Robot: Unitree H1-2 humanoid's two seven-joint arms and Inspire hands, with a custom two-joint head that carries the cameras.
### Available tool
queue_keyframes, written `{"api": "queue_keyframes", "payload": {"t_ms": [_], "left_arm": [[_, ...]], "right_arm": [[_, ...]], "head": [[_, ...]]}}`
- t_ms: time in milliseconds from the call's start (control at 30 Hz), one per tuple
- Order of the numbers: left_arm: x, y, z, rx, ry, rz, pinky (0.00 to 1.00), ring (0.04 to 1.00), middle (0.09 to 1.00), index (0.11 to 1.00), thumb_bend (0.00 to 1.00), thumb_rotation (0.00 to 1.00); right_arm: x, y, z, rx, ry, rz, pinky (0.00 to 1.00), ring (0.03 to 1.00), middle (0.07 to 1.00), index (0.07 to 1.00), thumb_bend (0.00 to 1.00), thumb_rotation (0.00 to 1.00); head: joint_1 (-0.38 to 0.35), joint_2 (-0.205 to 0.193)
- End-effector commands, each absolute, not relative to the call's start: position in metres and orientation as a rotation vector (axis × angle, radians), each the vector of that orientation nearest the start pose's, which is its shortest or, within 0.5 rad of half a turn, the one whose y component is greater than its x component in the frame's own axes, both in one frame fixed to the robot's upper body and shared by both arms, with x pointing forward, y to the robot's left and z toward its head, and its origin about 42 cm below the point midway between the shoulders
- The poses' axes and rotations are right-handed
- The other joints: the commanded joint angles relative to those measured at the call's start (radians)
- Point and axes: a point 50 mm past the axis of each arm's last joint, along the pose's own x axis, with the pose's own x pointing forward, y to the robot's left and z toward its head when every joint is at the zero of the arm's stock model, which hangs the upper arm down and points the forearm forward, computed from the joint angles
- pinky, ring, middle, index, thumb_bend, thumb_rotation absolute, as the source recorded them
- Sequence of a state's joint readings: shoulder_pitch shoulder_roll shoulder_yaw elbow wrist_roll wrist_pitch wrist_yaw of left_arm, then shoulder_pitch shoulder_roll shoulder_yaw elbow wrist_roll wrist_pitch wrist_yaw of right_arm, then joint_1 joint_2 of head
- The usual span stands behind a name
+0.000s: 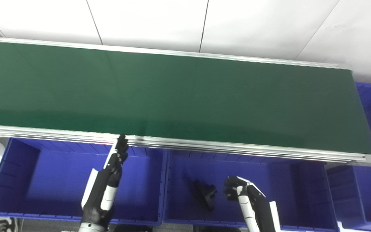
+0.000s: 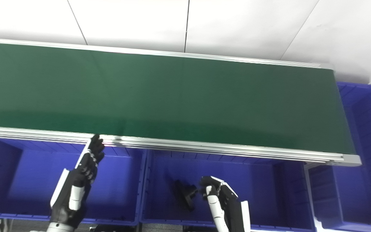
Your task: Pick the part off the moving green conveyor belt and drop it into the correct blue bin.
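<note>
Right hand (image 1: 237, 190) hovers empty beside black part (image 1: 205, 193) in middle bin (image 1: 301, 193).

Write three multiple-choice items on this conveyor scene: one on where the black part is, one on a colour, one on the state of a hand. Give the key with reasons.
1. Where is the black part?
A. On the belt
B. In the middle blue bin
C. In the left hand

2. What colour is the conveyor belt?
A. Green
B. Grey
C. Red

3. What is the left hand doing?
A. Gripping the part
B. Holding nothing, fingers extended
C. Resting on the belt

Key:
1 B: the part lies on the floor of the middle blue bin, beside the right hand.
2 A: the belt surface is dark green.
3 B: its fingers point up over the left bin, holding nothing.
</note>
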State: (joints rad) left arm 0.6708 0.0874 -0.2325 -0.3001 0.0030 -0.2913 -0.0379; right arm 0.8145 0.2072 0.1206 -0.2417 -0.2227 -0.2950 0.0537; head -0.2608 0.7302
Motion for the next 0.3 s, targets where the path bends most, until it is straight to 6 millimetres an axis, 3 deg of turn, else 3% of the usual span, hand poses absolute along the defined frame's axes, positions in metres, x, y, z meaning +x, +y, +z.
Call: {"api": "queue_keyframes", "payload": {"t_ms": [0,167,267], "left_arm": [[0.0561,0.2004,0.0937,-0.018,-0.045,-0.077,0.95,0.982,1.000,1.000,0.86,1.00],[0.0568,0.2033,0.0875,-0.003,-0.062,-0.053,0.97,0.998,1.000,1.000,0.87,1.00],[0.0572,0.2031,0.0840,-0.008,-0.061,-0.053,1.00,1.000,1.000,1.000,0.87,1.00]], "right_arm": [[0.0410,-0.1343,0.0879,-0.007,0.030,-0.126,0.84,0.850,0.865,0.863,0.80,1.00],[0.0403,-0.1318,0.0830,-0.037,0.027,-0.090,0.94,0.934,0.946,0.975,0.81,1.00],[0.0410,-0.1315,0.0808,-0.077,0.013,-0.039,0.94,0.964,0.965,0.982,0.86,1.00]], "head": [[-0.010,-0.017],[-0.018,-0.042],[-0.016,-0.063]]}}
